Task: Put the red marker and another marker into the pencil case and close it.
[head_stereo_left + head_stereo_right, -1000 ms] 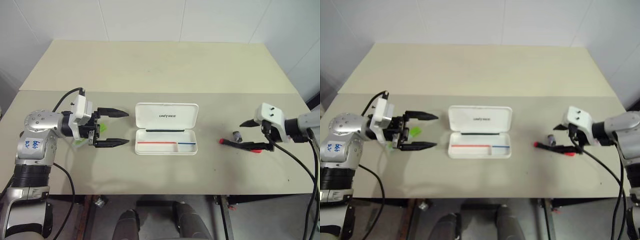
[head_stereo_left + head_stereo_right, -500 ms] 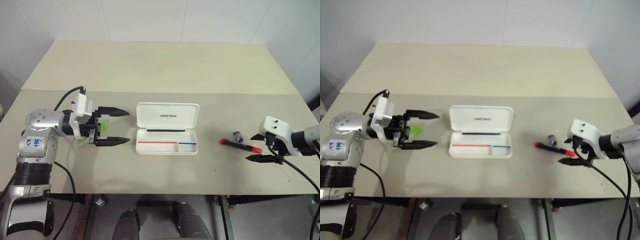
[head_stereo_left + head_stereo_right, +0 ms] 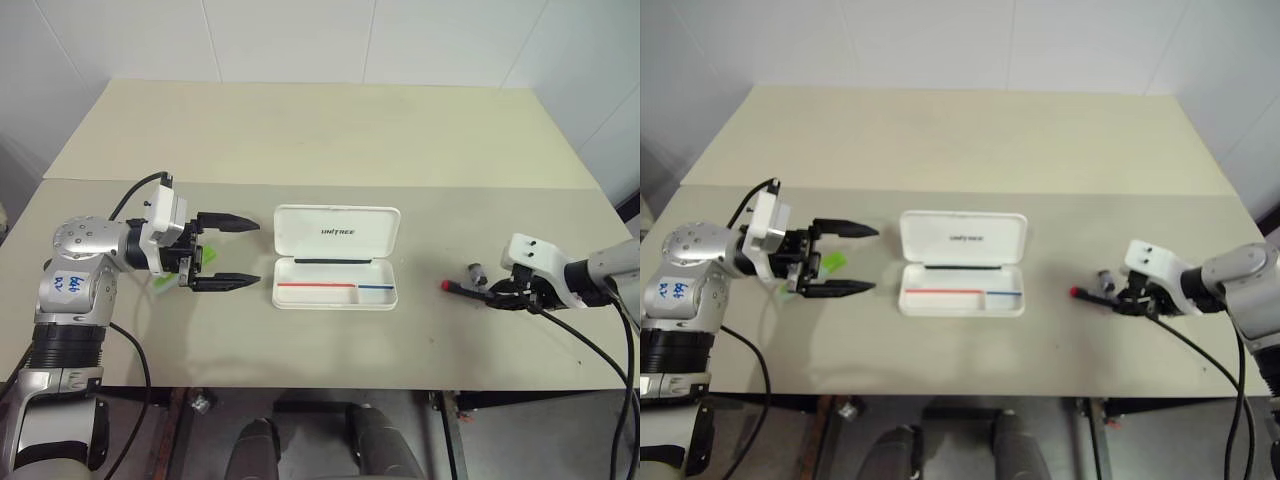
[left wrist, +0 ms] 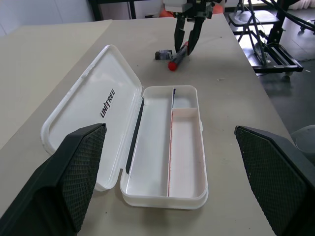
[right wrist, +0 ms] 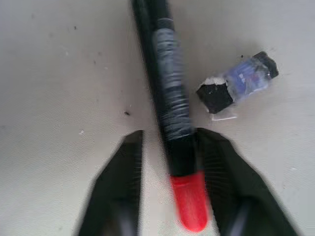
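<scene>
Right wrist view: red marker (image 5: pixel 174 123) is seen lying on the counter (image 3: pixel 330 350) between the right tool's (image 3: pixel 492 293) black fingers (image 5: pixel 115 191), which are narrowed around the barrel; one finger is touching it, a small gap is left at the other, so a firm grip cannot be told. A small dark-and-blue object (image 5: pixel 236 86) lies just beside the marker. Case (image 3: pixel 335 257) is seen open mid-counter, lid laid back with UNITREE lettering, tray showing red and blue lines, nothing inside. Left tool (image 3: pixel 235 252) is held wide open left of the case, empty. Green marker (image 3: pixel 200 262) is partly seen behind the left tool, on the counter
</scene>
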Available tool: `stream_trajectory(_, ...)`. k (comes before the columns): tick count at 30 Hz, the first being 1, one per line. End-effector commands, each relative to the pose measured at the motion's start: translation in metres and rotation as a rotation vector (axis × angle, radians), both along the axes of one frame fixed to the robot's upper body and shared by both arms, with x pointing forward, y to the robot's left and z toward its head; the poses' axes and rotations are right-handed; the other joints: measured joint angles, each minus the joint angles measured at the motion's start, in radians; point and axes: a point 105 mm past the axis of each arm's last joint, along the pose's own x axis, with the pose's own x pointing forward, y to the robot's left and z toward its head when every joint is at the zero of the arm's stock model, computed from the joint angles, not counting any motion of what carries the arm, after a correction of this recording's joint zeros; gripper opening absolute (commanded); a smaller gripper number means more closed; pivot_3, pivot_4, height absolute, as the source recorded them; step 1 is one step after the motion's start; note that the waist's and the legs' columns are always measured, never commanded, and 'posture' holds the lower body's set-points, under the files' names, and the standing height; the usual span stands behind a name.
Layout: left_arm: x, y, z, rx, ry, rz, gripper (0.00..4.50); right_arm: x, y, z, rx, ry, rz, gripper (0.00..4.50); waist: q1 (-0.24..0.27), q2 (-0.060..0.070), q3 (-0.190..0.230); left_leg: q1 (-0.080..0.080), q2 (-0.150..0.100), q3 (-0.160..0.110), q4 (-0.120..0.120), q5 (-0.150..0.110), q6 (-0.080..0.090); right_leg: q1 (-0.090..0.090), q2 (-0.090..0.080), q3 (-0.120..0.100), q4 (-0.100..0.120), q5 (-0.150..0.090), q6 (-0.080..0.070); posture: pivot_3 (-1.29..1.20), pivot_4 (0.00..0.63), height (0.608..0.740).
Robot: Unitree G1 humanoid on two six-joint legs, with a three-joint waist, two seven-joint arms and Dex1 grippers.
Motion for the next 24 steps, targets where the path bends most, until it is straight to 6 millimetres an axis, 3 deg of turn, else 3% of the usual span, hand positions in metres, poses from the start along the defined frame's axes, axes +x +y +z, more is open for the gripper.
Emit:
stream_trajectory(1,-0.004,0.001,0.012,0.005,-0.053,-0.003,4.50,0.004,0.002,0.007,-0.011,-0.024,0.019,0.54,0.000,0.000,0.000,0.000,0.000,0.000,0.000,0.000,0.000,0.000,0.000,0.000,0.000,0.000,0.000,0.00,0.150,0.740)
stream_trajectory(9,-0.003,0.001,0.013,0.003,-0.060,0.000,4.50,0.004,-0.003,0.006,-0.028,-0.033,0.024,0.54,0.000,0.000,0.000,0.000,0.000,0.000,0.000,0.000,0.000,0.000,0.000,0.000,0.000,0.000,0.000,0.00,0.150,0.740)
stream_trajectory(13,-0.001,0.001,0.013,0.003,-0.063,-0.004,4.50,0.000,-0.005,0.020,-0.025,-0.037,0.044,0.54,0.000,0.000,0.000,0.000,0.000,0.000,0.000,0.000,0.000,0.000,0.000,0.000,0.000,0.000,0.000,0.00,0.150,0.740)
stream_trajectory(18,0.001,0.001,0.014,-0.001,-0.077,0.003,4.50,-0.005,0.025,0.047,0.064,-0.054,0.106,0.54,-0.003,0.001,0.000,0.000,0.000,0.000,0.000,0.000,0.000,0.000,0.000,0.000,0.000,0.000,0.000,0.00,0.150,0.740)
stream_trajectory(24,0.003,-0.001,0.012,-0.005,-0.076,0.000,4.50,-0.014,0.079,0.070,0.219,-0.058,0.262,0.54,0.000,0.001,0.001,0.001,0.000,-0.001,0.001,0.000,0.000,0.000,0.000,0.000,0.002,0.000,0.000,0.00,0.150,0.740)
